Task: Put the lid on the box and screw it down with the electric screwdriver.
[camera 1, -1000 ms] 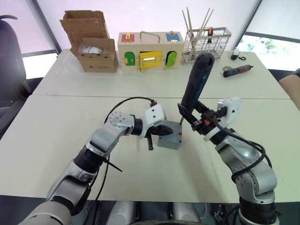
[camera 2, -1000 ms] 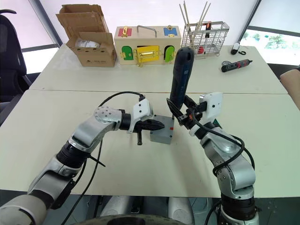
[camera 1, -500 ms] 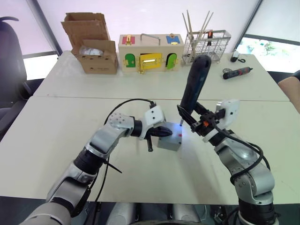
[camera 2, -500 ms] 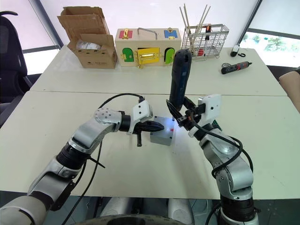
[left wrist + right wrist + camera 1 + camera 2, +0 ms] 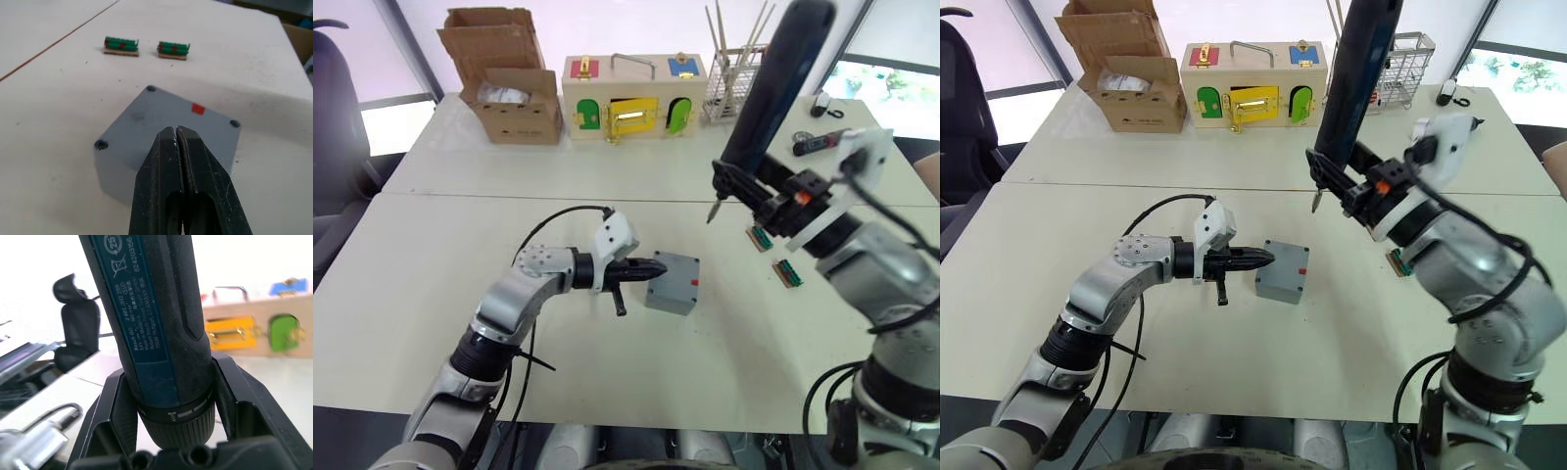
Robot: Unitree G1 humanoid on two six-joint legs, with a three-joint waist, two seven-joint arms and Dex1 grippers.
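Screwing down is the step in hand, judging by the lid (image 5: 166, 120) already seated on the box (image 5: 672, 284), which sits at the centre of the left eye frame. The left gripper (image 5: 653, 269) has its fingers clenched on nothing, tips hovering just above the lid's left part. The right gripper (image 5: 781, 201) grasps the electric screwdriver (image 5: 770, 88), held upright in the upper right of that frame, bit pointing down, well above and to the right of the box. Next, the screwdriver likely needs carrying away to the right and putting down on the table. Compared with half a second ago, the screwdriver has lifted away from the box's top, where its bit stood close; the left gripper has risen slightly and drawn back a little to the left.
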